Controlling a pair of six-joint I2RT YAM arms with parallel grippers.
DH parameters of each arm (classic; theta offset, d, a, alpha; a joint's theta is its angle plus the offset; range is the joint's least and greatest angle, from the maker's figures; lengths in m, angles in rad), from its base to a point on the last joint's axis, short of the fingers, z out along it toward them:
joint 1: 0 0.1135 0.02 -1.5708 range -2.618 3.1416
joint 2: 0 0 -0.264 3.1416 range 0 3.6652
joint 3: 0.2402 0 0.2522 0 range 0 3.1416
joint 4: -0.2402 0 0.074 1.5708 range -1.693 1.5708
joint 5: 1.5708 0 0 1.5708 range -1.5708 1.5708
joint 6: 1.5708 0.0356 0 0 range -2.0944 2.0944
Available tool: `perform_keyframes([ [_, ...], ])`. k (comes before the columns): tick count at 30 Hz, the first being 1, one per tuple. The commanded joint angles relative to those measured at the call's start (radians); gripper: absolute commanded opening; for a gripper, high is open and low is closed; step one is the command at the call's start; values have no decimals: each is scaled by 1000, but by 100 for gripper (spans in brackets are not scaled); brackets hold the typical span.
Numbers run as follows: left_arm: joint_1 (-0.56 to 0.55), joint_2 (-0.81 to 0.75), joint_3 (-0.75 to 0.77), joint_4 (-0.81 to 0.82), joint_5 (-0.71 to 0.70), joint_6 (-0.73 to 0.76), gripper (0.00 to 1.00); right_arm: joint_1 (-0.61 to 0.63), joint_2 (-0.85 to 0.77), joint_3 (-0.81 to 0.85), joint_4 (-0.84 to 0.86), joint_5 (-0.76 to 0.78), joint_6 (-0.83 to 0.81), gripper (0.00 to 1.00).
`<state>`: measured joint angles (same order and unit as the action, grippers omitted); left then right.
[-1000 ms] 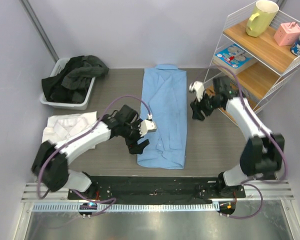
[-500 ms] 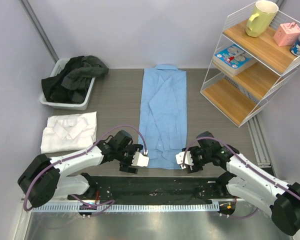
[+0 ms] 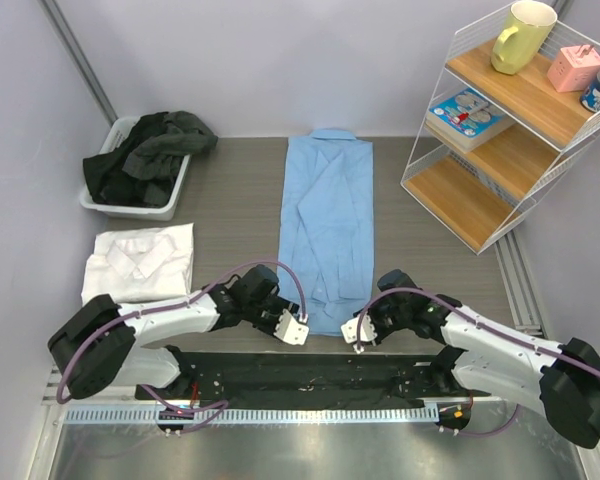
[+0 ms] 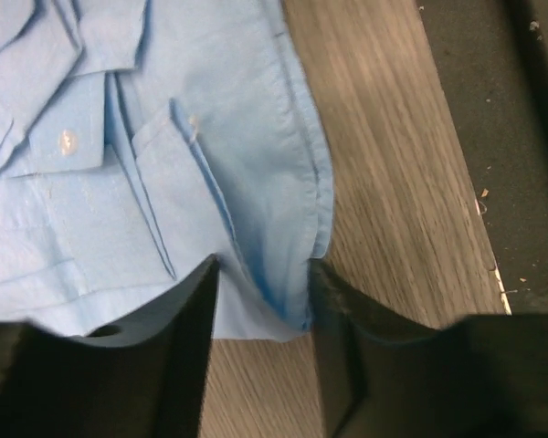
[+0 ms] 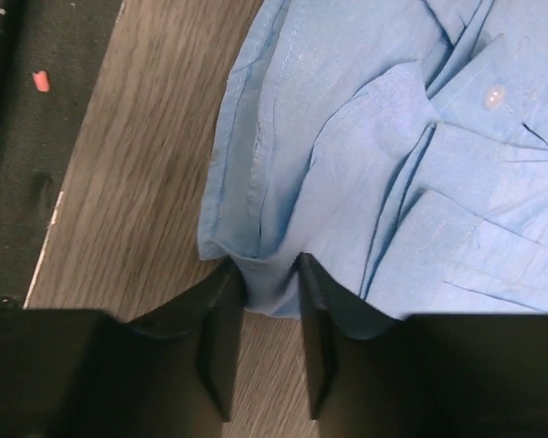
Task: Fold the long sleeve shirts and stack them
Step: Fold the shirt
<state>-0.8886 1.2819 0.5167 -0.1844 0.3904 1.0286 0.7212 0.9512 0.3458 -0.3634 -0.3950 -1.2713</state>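
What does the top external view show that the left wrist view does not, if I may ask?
Only the top external view shows the folded white shirt, the bin of dark clothes, the wire shelf with its yellow mug, the right gripper, and the collar end of the light blue shirt. Only the left wrist view shows a cuff button and the hem corner bunched between the fingers of the left gripper. Both show the light blue shirt, the wooden table and the black mat at its near edge.
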Motion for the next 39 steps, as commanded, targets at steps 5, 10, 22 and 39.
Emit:
perform_keyframes([
  [5, -79, -2, 29, -55, -53, -44, 0, 27, -26, -7, 0, 38, -7, 1],
  [10, -167, -113, 92, -283, 33, -177, 0, 101, -196, 70, -198, 28, 76, 1],
  [22, -164, -260, 131, -402, 56, -351, 0, 190, -301, 148, -264, 159, 266, 1],
  [39, 150, -43, 374, -394, 159, -253, 0, -87, -39, 292, -63, 73, 106, 1],
])
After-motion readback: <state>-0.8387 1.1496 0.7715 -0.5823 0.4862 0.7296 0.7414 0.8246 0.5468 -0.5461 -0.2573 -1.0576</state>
